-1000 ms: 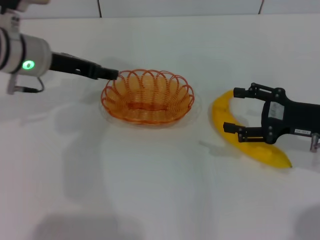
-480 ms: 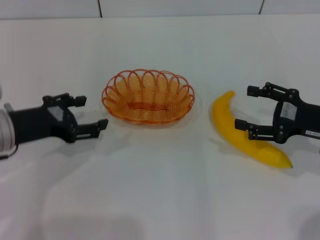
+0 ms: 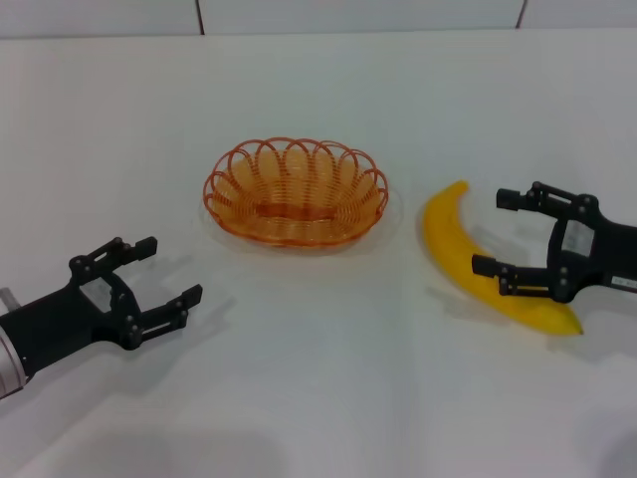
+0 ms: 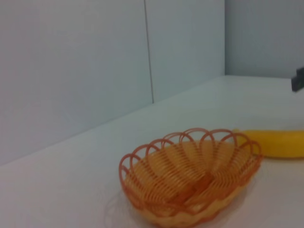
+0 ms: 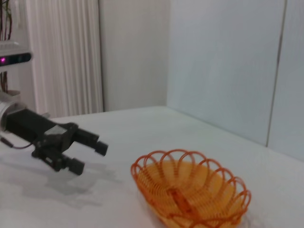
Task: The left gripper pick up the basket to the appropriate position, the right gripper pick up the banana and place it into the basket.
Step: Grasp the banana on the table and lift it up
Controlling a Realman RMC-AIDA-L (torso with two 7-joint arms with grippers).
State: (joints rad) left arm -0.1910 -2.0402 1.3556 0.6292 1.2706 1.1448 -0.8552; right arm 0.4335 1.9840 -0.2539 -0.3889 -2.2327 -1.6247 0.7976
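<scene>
- The black left gripper [image 3: 169, 269], fingers spread, has retreated near-left, releasing the orange wire basket [image 3: 296, 191] on the white bench [image 3: 328, 378]
- The black labelled right gripper [image 3: 498, 231], fingers released, hovers above the yellow banana [image 3: 468, 259]; grasping comes next

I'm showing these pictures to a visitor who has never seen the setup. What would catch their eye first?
The orange wire basket, empty at mid-table, and the bright yellow banana lying to its right. The right gripper holds its jaws open above the banana; the left gripper, jaws open too, hovers near the front left, apart from the basket.

The left gripper [image 3: 165, 271] has drawn back from the basket [image 3: 295, 191] toward the near table edge
</scene>
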